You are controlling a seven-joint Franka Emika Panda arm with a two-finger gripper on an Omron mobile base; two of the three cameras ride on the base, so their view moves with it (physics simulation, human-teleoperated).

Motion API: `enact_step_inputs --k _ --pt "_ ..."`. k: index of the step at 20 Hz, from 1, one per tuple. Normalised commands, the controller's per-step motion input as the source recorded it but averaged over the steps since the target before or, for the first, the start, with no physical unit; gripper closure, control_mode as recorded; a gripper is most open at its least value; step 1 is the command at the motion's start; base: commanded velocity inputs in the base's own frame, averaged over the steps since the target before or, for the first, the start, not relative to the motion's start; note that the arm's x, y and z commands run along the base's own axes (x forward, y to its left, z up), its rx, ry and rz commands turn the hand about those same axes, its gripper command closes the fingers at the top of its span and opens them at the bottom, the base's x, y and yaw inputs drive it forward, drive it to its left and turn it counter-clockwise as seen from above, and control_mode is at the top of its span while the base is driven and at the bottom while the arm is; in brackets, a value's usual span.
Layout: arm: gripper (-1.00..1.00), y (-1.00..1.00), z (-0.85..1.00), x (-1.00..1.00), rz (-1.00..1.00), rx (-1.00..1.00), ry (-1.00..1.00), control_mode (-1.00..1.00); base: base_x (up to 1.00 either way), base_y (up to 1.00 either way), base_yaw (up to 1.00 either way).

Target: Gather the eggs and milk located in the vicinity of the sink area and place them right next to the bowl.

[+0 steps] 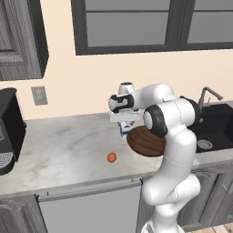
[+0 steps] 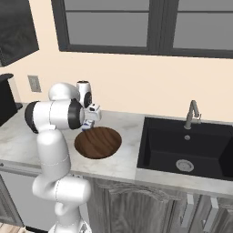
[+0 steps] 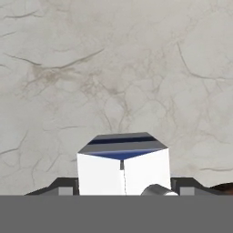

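Observation:
The milk (image 3: pixel 123 170) is a small white carton with a blue mark, and it sits between my gripper (image 3: pixel 124 190) fingers, which press on its two sides. My gripper (image 1: pixel 124 124) points down over the marble counter with the milk (image 1: pixel 123 132) under it, just behind the left rim of the brown wooden bowl (image 1: pixel 145 142). From the other side the milk (image 2: pixel 87 124) shows at the far left edge of the bowl (image 2: pixel 98 142). The egg (image 1: pixel 111 157), a small orange ball, lies on the counter left of the bowl. The black sink (image 2: pixel 186 145) is to the right.
A grey faucet (image 2: pixel 193 113) stands behind the sink. A black coffee machine (image 1: pixel 7 132) occupies the counter's left end, left of a wall outlet (image 1: pixel 39 95). My own arm (image 1: pixel 175 136) rises in front of the bowl. The counter's front edge (image 1: pixel 82 184) runs close to the egg.

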Motion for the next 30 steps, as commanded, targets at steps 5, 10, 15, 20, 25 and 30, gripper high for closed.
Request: enact_step_inputs --k 5,10,15,20,25,30 --pt "-1.00 0.00 0.00 0.00 0.00 0.00 0.00 -1.00 0.00 0.00 0.00" --pt "-1.00 0.00 0.01 0.00 0.00 0.00 0.00 -1.00 0.00 0.00 0.00" --pt "-1.00 0.00 0.30 -0.03 0.00 0.00 0.00 -1.00 0.00 0.00 0.00" --pt "-1.00 0.00 0.56 -0.21 0.00 0.00 -0.03 -1.00 0.00 0.00 0.00" --pt "-1.00 0.01 0.50 -0.34 0.00 0.00 -0.02 -1.00 0.00 0.00 0.00" --pt "-1.00 0.23 0.26 -0.78 0.08 -0.01 0.00 -1.00 0.00 0.00 0.00"
